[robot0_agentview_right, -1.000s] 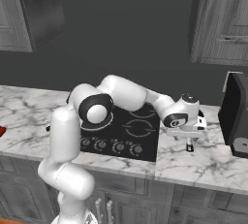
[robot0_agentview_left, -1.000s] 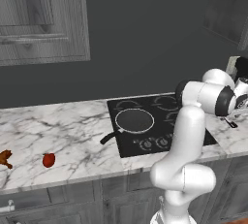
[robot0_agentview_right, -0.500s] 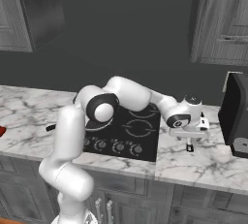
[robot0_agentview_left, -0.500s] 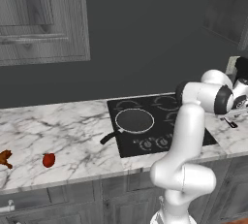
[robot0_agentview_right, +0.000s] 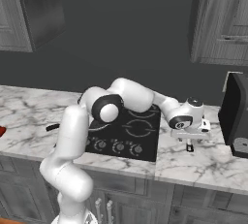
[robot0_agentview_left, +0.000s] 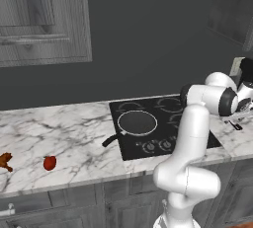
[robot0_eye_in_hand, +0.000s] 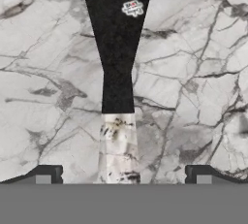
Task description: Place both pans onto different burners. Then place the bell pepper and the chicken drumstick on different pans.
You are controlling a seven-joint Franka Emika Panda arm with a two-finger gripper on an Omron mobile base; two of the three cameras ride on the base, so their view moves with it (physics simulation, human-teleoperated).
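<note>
Straddling pan handle (robot0_eye_in_hand: 117, 72), jaws wide

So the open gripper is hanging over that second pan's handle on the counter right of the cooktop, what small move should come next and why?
Probably lower straight down, then close. In the hand view the pan handle runs up the middle between the two fingertips, and the gripper is open, so the jaws straddle it. One pan already sits on the cooktop; this one hasn't been lifted.

second pan (robot0_eye_in_hand: 117, 34): body cut off at top edge | chicken drumstick (robot0_agentview_left: 5, 161): perhaps clipped at left edge
</note>
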